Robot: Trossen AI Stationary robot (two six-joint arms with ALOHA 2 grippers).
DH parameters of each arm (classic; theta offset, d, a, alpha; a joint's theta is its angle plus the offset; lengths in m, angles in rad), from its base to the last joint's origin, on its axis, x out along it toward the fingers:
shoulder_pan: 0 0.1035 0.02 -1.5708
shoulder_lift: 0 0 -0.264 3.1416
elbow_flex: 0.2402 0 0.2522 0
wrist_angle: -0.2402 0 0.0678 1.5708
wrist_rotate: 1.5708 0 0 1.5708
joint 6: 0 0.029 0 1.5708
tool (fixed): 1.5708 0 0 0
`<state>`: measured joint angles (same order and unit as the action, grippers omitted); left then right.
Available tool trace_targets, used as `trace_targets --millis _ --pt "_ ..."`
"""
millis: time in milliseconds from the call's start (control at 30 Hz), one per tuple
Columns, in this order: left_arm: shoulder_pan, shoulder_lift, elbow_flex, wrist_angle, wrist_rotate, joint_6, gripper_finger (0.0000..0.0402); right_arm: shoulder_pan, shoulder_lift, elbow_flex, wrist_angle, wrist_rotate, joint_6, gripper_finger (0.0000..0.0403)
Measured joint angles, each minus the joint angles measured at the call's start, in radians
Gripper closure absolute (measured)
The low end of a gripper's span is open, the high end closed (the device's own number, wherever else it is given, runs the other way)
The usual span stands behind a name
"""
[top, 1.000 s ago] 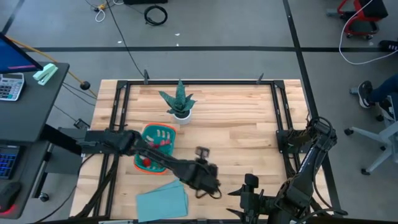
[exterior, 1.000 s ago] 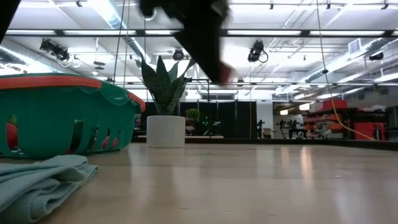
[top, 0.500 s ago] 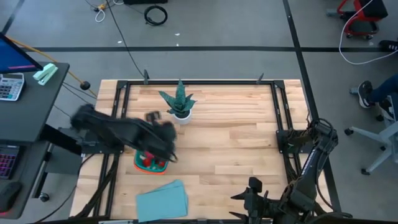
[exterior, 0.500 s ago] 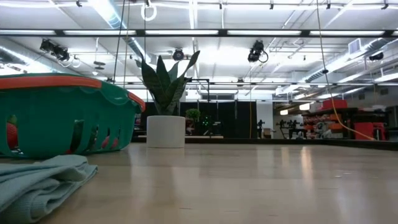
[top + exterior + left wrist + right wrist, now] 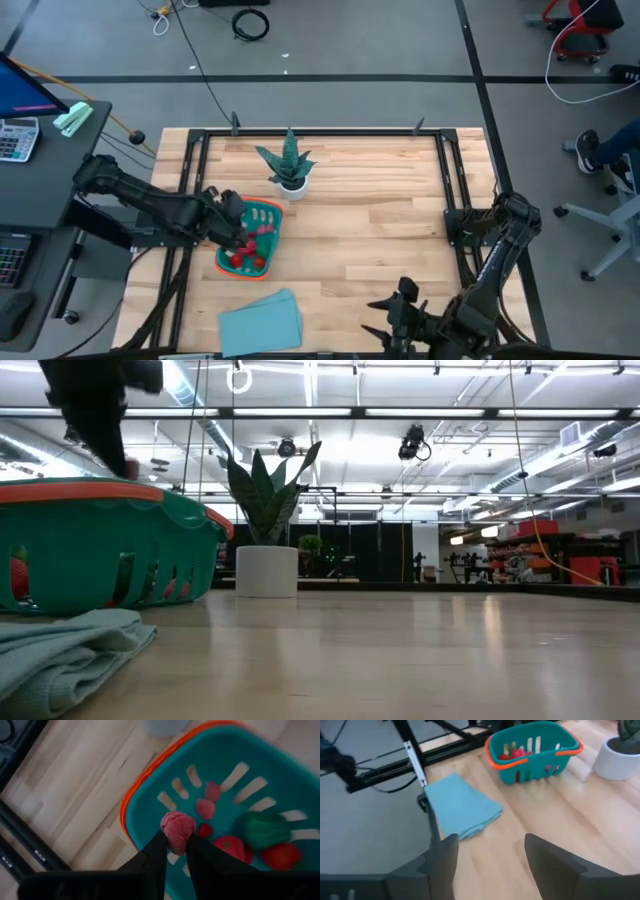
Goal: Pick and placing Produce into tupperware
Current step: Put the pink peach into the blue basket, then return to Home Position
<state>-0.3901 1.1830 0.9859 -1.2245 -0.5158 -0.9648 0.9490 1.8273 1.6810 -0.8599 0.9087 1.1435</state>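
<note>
From above, the left end effector (image 5: 235,222) hung over the teal tupperware (image 5: 268,238) on the counter (image 5: 380,210), near the potted plant (image 5: 288,165); the right end effector (image 5: 390,318) waited at the counter's near edge. At counter height, the tupperware (image 5: 100,545) stood beside the blue cloth (image 5: 60,650). The left wrist camera showed the fingers pinched on a pink produce piece (image 5: 177,829) above the tupperware (image 5: 150,775), other produce (image 5: 272,856) lying inside. The right wrist camera showed its fingers spread wide, holding nothing.
</note>
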Motion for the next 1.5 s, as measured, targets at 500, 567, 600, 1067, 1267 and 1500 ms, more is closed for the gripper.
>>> trace_targets --millis 500,567,600,1067,1267,1500 --pt "0.071 0.001 -0.092 0.179 0.052 0.066 0.0195 -0.22 0.0 0.0 -0.005 -0.018 -0.158 0.0165" --pt "0.071 0.001 -0.074 0.214 0.053 0.087 0.0189 -0.244 0.0 0.0 -0.023 -0.026 -0.189 0.0165" --pt "0.072 0.001 -0.062 0.225 0.052 0.093 0.0188 -0.254 0.0 0.0 -0.038 -0.024 -0.22 0.0165" --pt "0.14 0.0 0.646 -0.172 0.061 0.551 0.0216 -0.305 -0.198 0.001 -0.63 -0.204 -0.336 0.018" --pt "0.143 -0.036 0.82 -0.206 0.042 0.608 0.0211 -0.278 -0.342 0.0 -0.627 -0.117 -0.356 0.018" --pt "0.191 -0.243 0.74 -0.197 0.049 0.488 0.0211 -0.273 -0.582 -0.144 -0.51 -0.024 -0.436 0.0179"
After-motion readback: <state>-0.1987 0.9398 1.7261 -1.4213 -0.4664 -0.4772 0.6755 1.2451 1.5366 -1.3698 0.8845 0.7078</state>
